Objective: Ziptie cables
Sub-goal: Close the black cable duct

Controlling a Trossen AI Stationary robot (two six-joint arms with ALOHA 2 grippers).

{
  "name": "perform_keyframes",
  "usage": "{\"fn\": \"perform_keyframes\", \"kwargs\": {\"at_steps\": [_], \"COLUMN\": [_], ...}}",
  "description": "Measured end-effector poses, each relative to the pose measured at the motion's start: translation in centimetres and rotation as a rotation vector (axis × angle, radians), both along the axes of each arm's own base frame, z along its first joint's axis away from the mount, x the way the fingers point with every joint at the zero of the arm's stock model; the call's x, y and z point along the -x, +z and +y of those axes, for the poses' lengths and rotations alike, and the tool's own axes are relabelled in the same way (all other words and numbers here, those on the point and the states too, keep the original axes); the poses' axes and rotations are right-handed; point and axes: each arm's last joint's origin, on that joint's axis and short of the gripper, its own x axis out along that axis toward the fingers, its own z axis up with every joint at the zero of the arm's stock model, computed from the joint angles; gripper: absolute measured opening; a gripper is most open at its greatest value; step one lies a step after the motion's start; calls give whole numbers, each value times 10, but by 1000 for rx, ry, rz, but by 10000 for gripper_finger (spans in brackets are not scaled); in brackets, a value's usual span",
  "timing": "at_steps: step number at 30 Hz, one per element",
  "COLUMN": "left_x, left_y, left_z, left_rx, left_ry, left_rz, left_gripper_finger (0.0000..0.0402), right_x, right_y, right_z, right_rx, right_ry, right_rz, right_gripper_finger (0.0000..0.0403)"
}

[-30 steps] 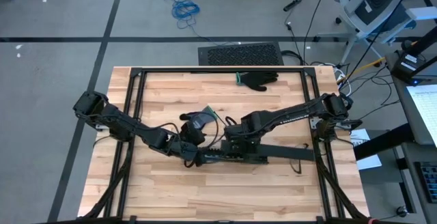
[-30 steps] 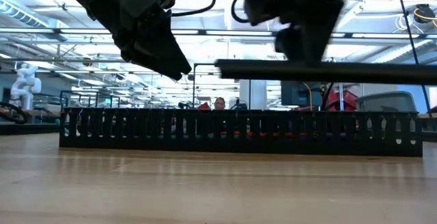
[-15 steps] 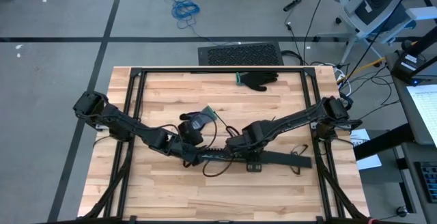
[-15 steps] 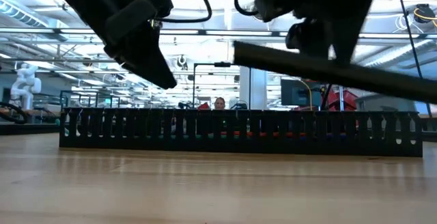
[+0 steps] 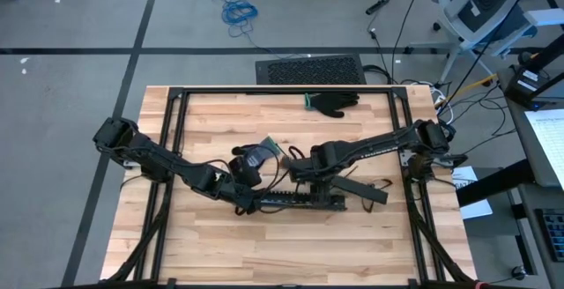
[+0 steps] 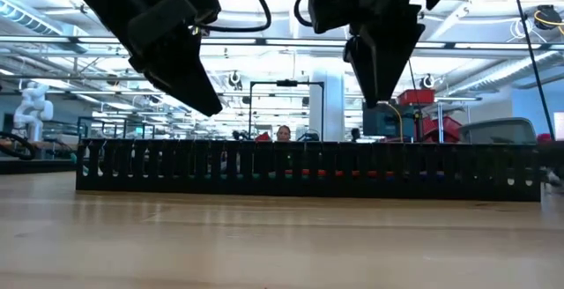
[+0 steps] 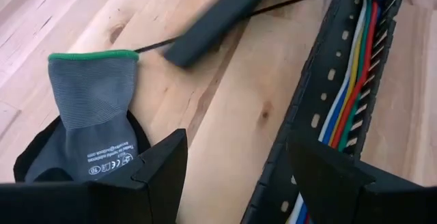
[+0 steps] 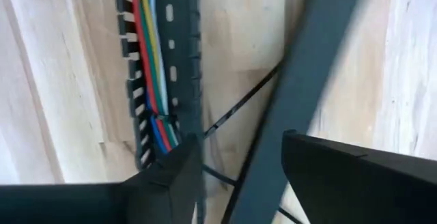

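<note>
wooden tabletop (image 5: 211, 245) mid-area: cables (image 7: 347, 94) lie inside black slotted channel (image 5: 300, 201). left gripper (image 5: 245, 203) at its left end, right gripper (image 5: 304, 173) just beyond it; both jaws parted, holding nothing.

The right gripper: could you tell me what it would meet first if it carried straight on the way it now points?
Probably the long flat black plastic strip, lying on the wooden table ahead of the open right gripper, beside the black slotted channel holding coloured wires. Depth is unclear.
</note>
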Motion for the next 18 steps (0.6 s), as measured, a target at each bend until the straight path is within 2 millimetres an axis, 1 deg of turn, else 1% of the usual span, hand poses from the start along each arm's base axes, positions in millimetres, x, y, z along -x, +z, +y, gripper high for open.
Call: {"fn": "perform_keyframes", "kwargs": {"at_steps": [4,6,9,11,14,18], "left_x": [0,0,0,0,4,11], "left_y": [0,0,0,-1,-3,-8], "left_z": [0,0,1,1,1,2], "left_rx": [0,0,0,5,19,51], "left_ry": [1,1,3,-2,-11,4], "left_rz": [0,0,0,12,62,141], "left_gripper_finger": [244,244,244,244,244,244], "right_x": [-1,-1,-3,-3,0,5], "right_y": [0,0,0,-2,-14,-44], "right_z": [-6,-11,-29,-45,-66,-84], "right_rx": [17,83,168,167,117,2], "right_ry": [17,31,-2,-75,-201,-329], "right_rz": [-1,-8,-7,-5,9,-5], "right_gripper_finger": [179,179,188,197,212,234]}}
